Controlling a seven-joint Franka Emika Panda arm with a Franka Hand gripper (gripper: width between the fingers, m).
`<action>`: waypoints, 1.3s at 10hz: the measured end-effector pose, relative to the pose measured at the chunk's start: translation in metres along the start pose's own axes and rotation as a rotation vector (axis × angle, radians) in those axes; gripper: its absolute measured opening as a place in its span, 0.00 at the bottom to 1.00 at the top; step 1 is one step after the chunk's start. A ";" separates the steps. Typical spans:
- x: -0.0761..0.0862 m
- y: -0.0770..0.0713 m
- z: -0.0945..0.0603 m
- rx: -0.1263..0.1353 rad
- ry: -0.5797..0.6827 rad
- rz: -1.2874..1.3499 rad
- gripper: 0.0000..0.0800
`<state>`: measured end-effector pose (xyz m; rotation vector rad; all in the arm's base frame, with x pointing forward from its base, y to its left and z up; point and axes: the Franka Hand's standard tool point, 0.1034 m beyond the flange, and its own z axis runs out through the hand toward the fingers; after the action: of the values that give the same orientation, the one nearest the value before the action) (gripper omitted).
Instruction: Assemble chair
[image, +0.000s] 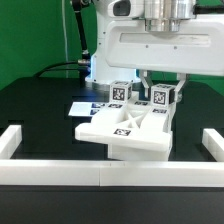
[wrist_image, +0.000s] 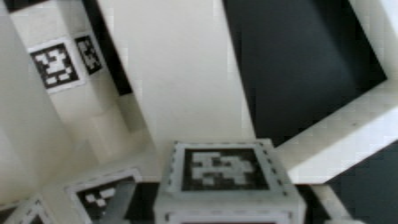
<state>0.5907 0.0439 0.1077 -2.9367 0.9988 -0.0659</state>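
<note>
— Where the arm comes down from the top of the exterior view, what sits under it?

— A white slab (image: 125, 128) of the chair is held up off the black table (image: 40, 105), near the middle, with a black-and-white tag on its top face. Behind it stand two small white cubes, each with a tag facing the camera: one cube (image: 119, 92) toward the exterior view's left, the other cube (image: 161, 96) toward the exterior view's right. Both look to be at the far ends of the white arms behind the slab, though I cannot tell if they are joined to them.

— And the jaws?

— The gripper (image: 155, 82) hangs over the cube toward the exterior view's right. Its fingers are visible on either side of that cube, and the jaws are closed narrow on it, apparently holding it.

— Does the wrist view help?

— Yes. It shows a tagged cube top (wrist_image: 221, 168) close to the lens, a broad white bar (wrist_image: 175, 70) running away from it, and another tagged white piece (wrist_image: 63, 62) to one side. Fingertips are visible at the bottom, on both sides of the tagged cube.

— Anything else on the table?

— A low white border rail (image: 100, 177) runs along the near edge, turning up at both ends. A flat marker board (image: 88, 107) lies behind the slab toward the exterior view's left.
</note>
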 end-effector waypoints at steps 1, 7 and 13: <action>0.000 0.000 0.000 0.001 0.000 0.044 0.34; -0.003 -0.004 0.000 0.005 -0.004 0.475 0.34; -0.006 -0.008 0.000 0.014 -0.014 0.788 0.34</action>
<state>0.5912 0.0535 0.1078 -2.3062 2.0291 -0.0240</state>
